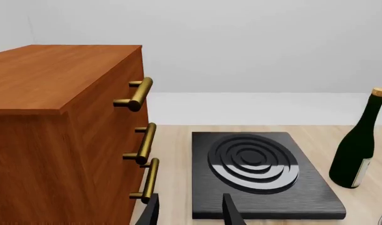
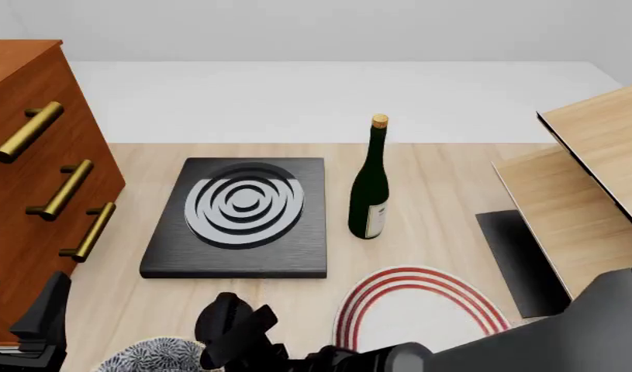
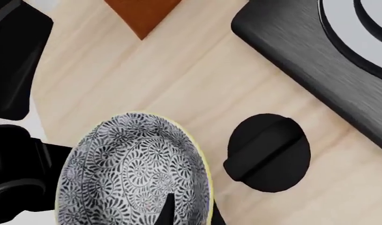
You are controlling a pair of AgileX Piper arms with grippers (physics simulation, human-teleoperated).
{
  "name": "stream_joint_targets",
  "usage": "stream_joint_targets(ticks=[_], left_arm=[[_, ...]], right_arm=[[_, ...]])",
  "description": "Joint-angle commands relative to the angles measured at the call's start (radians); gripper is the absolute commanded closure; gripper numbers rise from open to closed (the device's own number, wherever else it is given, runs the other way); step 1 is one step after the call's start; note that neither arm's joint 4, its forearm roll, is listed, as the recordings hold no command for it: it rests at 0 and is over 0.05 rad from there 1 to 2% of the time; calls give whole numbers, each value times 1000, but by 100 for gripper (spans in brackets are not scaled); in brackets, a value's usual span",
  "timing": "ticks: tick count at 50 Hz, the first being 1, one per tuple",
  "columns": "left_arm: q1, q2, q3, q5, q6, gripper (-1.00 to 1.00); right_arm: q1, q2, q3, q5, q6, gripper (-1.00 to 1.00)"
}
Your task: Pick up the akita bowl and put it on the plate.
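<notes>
Task not done. Your akita bowl [image 3: 136, 171] sits on the counter [image 2: 450, 178] at its near edge, left of the plate [image 2: 419, 306] and apart from it; only the bowl's far rim shows in the front view, low at the frame's edge. The plate lies bare, nothing on it. Everything is left: secure the bowl, lift, carry it right, set it down on the red rings.

Right claw [image 3: 192, 212]: your right arm crosses low in front, its claw over the bowl. In the right wrist view one dark finger [image 3: 168, 208] overlaps the patterned inside, the other shows only as a sliver by the rim's outer side. Looks like the rim lies between them, my reading only. Whether the jaws pinch the rim or merely straddle it I cannot tell; too little of them shows.

Left claw [image 1: 189, 212]: released, both fingers apart with bare counter between, holding nothing. It points toward the black slab with white rings [image 2: 241, 213] and the wooden drawer cabinet [image 2: 26, 155], away from the bowl.

Also noted: black knob [image 3: 267, 152] standing near the bowl, between it and the slab. Wine bottle [image 2: 371, 182] upright behind the plate.
</notes>
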Motion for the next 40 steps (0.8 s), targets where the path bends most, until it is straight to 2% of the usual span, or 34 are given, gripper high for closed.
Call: stream_joint_targets(ticks=[1, 16, 26, 40], left_arm=[[0, 0, 0, 1, 0, -100], [0, 0, 0, 1, 0, -100], [0, 0, 0, 1, 0, -100], [0, 0, 0, 1, 0, -100]], right_arm=[[3, 38, 18, -17, 11, 100], [-19, -10, 6, 27, -29, 100], [-60, -79, -12, 88, -94, 100], [-86, -186, -27, 169, -149, 100]])
